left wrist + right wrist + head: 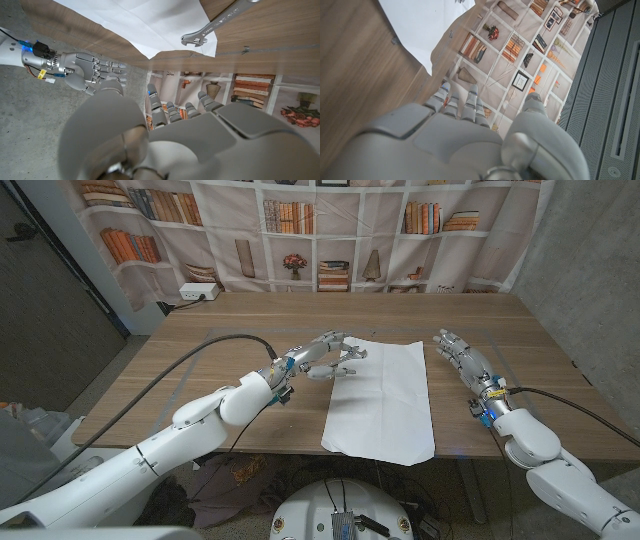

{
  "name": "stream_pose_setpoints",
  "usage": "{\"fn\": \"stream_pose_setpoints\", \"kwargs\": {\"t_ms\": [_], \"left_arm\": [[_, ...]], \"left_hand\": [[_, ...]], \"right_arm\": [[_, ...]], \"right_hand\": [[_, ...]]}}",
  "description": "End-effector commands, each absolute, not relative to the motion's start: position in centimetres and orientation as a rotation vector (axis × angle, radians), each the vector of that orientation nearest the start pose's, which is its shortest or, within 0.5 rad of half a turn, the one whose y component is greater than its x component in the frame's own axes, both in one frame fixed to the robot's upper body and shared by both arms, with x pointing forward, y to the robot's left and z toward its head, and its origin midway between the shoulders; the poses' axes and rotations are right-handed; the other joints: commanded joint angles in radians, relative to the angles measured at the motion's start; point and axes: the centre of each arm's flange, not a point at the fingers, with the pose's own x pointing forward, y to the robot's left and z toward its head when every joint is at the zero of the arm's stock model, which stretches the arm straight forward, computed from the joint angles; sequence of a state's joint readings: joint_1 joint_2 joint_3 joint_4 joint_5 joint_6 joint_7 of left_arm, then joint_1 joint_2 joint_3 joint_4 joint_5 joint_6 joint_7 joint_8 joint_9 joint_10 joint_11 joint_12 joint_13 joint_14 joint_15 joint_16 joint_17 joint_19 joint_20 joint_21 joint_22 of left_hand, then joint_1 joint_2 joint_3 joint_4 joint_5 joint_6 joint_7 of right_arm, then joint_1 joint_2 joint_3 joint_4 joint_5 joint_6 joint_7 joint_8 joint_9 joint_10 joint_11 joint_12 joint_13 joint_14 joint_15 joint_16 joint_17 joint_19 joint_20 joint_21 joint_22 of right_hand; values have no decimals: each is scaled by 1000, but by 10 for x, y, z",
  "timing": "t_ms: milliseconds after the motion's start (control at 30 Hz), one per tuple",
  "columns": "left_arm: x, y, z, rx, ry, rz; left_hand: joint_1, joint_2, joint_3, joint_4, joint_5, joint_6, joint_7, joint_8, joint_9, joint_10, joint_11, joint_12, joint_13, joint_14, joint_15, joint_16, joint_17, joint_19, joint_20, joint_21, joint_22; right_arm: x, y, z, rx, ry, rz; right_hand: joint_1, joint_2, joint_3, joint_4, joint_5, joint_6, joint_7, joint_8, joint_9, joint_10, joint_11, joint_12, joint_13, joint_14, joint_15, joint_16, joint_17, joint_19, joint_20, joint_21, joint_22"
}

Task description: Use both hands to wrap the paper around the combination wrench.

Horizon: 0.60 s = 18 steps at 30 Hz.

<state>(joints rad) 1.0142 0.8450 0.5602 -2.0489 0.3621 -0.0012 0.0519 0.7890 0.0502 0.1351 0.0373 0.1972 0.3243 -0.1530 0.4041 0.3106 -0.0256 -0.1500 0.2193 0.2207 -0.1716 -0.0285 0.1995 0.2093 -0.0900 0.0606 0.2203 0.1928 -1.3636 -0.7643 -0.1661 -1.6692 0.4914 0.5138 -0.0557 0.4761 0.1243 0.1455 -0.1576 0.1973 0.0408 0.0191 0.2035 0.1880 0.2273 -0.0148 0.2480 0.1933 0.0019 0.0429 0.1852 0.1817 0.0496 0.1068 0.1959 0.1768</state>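
**Visitor:** Where is the wrench in this shot?

**Onlooker:** One combination wrench (219, 22) lies at the paper's left edge, partly on the sheet, just under the left hand (322, 356). The head view partly hides it behind the fingers; the left wrist view shows its open end over the white corner.

**Visitor:** Is that hand gripping it?

**Onlooker:** No. The fingers are open above the edge; they touch neither the wrench nor the paper.

**Visitor:** And the other?

**Onlooker:** The right hand (462, 357) hovers over the table (230, 330) beside the paper's right edge, fingers spread, holding nothing. It seems placed to take that side once folding starts.

**Visitor:** The count?

**Onlooker:** One sheet of paper (382, 400), lying flat and unfolded, one wrench, two hands. Wrapping looks barely begun.
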Motion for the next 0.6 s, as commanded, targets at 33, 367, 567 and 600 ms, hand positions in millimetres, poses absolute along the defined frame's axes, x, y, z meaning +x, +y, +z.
{"fn": "stream_pose_setpoints", "kwargs": {"t_ms": [33,367,567,600], "left_arm": [[493,144,-46,1094,-852,-343],[487,153,-50,1050,-854,-347],[484,155,-53,1048,-855,-338],[484,155,-53,1046,-855,-335]], "left_hand": [[-6,0,-7,4,9,28,14,16,-2,-4,-2,3,5,-56,3,-4,0,-21,3,-6,4],[-9,5,-10,7,13,49,24,16,-11,3,-1,6,5,-52,2,1,0,-24,6,-5,4],[-9,1,-13,5,13,49,-9,13,-15,2,-4,6,5,-50,3,2,0,-24,7,-4,5],[-10,0,-14,4,13,49,-10,12,-16,3,-4,6,5,-45,-1,4,-1,-24,6,-4,5]], "right_arm": [[502,-350,-111,-256,-696,178],[494,-346,-113,-293,-707,194],[486,-346,-115,-315,-720,197],[484,-346,-115,-327,-726,196]], "right_hand": [[21,-1,5,-6,3,3,-10,1,4,22,-2,8,4,0,-7,2,-1,-2,-5,1,3],[31,-3,9,-7,4,6,-15,2,4,29,-6,11,4,3,-9,3,-1,-1,-6,1,3],[38,-4,12,-8,5,9,-16,3,5,33,-12,12,4,7,-10,4,-1,3,-11,3,3],[41,-4,14,-8,5,11,-17,3,5,38,-11,14,4,10,-12,5,-2,4,-12,3,3]]}}
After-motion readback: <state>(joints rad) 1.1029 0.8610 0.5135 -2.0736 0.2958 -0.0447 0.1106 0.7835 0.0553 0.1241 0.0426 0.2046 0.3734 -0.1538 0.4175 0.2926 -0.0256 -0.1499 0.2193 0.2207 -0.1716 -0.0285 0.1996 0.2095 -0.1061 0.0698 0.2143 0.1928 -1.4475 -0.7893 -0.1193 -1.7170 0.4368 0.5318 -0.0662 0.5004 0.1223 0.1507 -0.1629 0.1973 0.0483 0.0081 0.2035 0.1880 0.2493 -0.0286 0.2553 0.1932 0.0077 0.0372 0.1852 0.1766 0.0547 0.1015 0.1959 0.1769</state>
